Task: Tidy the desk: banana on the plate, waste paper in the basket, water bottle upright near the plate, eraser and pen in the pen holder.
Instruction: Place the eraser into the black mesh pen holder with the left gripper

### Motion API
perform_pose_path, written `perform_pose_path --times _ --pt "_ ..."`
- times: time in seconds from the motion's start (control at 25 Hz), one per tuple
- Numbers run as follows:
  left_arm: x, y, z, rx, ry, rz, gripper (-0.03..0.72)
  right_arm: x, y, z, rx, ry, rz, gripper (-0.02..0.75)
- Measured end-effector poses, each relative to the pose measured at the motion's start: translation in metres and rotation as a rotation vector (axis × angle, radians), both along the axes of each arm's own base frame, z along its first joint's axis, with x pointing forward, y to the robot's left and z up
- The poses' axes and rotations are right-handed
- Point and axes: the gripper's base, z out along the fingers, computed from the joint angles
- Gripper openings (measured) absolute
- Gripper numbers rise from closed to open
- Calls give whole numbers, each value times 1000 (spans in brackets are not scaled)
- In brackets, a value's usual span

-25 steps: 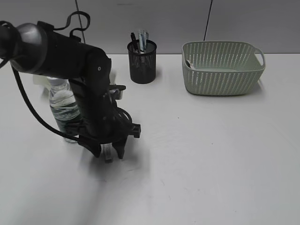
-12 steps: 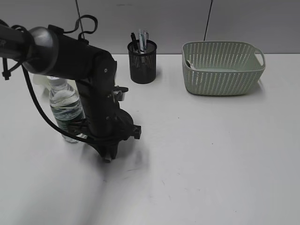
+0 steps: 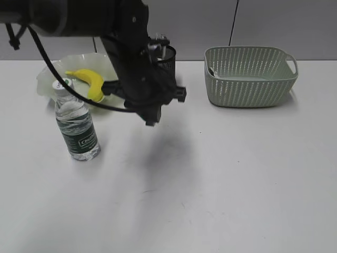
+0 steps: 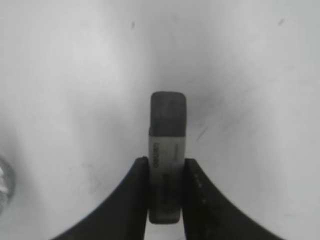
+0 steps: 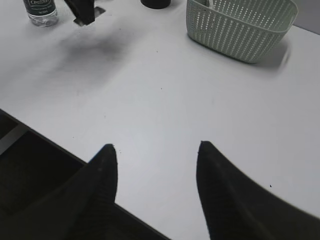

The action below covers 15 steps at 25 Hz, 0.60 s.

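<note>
My left gripper (image 4: pixel 167 160) is shut on the eraser (image 4: pixel 168 115), a grey block in a white printed sleeve, and holds it above the desk (image 3: pixel 237 174). In the exterior view the left gripper (image 3: pixel 150 118) hangs in front of the black mesh pen holder (image 3: pixel 170 57), which the arm mostly hides. The banana (image 3: pixel 88 81) lies on the wavy pale green plate (image 3: pixel 46 79). Just in front of the plate the water bottle (image 3: pixel 77 126) stands upright. The basket (image 3: pixel 250 76) is at the back right. The waste paper and the pen do not show clearly. My right gripper (image 5: pixel 157 145) stands open over bare desk.
In the right wrist view, the basket (image 5: pixel 240 25), the bottle (image 5: pixel 40 10) and the left gripper (image 5: pixel 82 12) lie far ahead. A dark desk edge (image 5: pixel 30 145) runs along the lower left there.
The left gripper closed on the eraser at the desk beside the bottle, then rose and moved back and right toward the pen holder. That uncovered the plate and banana. The right gripper held still.
</note>
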Motion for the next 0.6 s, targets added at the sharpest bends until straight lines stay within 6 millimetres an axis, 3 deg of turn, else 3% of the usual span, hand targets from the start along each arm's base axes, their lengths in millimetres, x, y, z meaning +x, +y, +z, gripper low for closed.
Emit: perform_pose_path --times 0.28,0.44,0.6 --pt "34 -10 65 -84 -389 -64 144 0 0 0 0 0 0 414" --pt "52 -9 80 -160 -577 -84 144 0 0 0 1 0 0 414" --pt "74 -2 81 -236 -715 -82 144 0 0 0 1 0 0 414"
